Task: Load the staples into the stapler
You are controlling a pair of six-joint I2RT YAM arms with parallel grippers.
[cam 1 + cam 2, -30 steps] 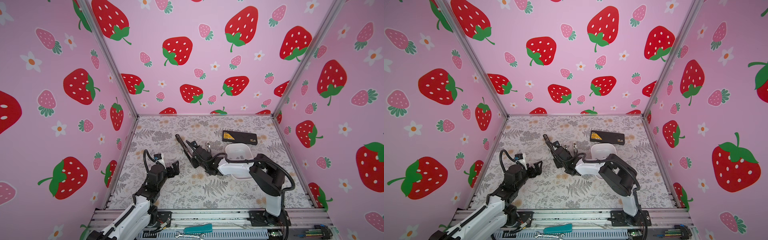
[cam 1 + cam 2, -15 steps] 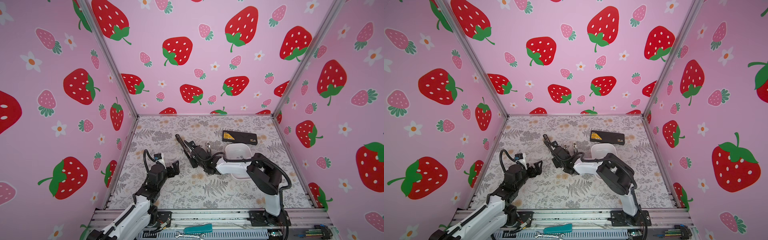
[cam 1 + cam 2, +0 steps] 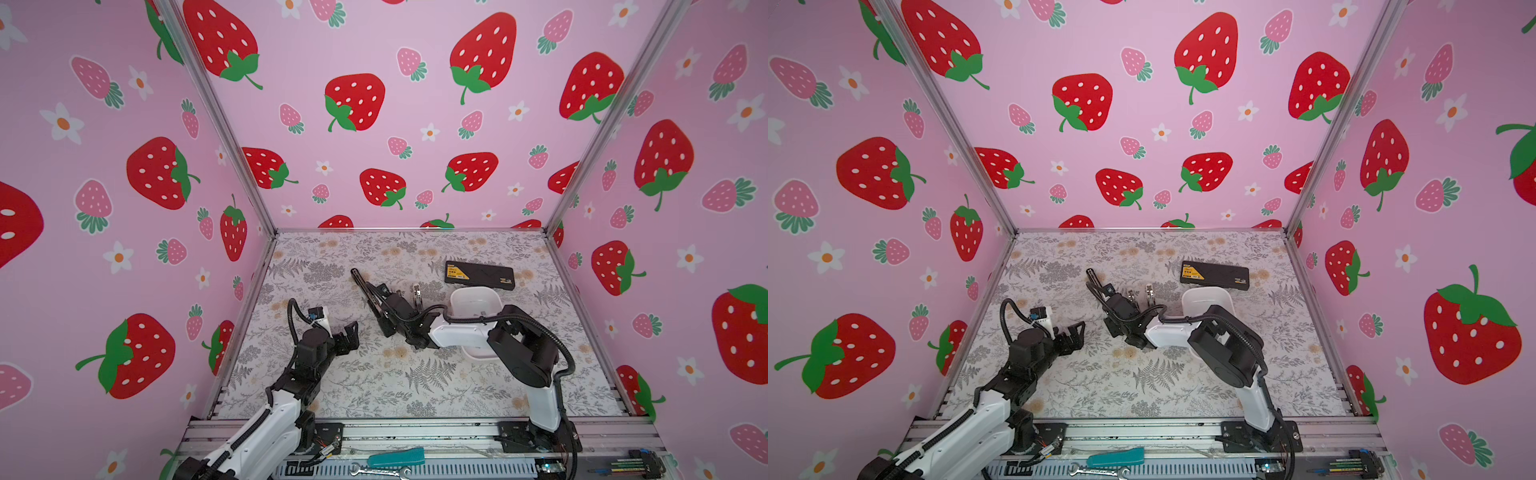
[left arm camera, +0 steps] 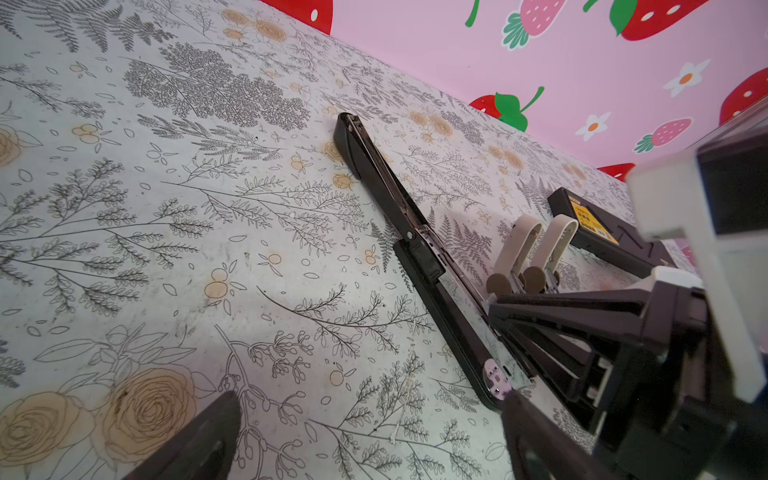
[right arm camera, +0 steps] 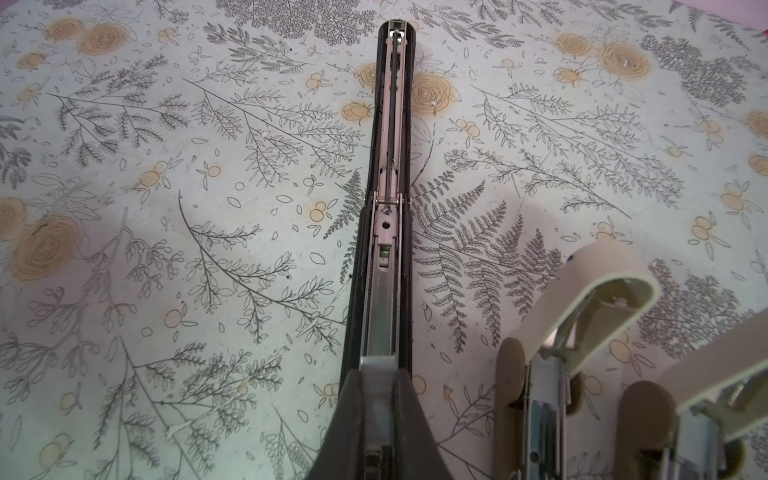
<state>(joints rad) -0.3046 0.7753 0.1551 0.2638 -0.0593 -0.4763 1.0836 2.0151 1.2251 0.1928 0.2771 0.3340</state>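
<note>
Right arm outstretched, pincer at stapler (clamping staples)

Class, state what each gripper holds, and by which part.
Right gripper pinches a staple strip by its sides; left gripper is open, holding nothing.

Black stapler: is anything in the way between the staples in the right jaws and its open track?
Nothing visible does. The right gripper holds in its jaws what looks like the staples, right at the open channel of the black stapler, and the channel looks bare. The two beige staplers sit beside it, not across it.
</note>
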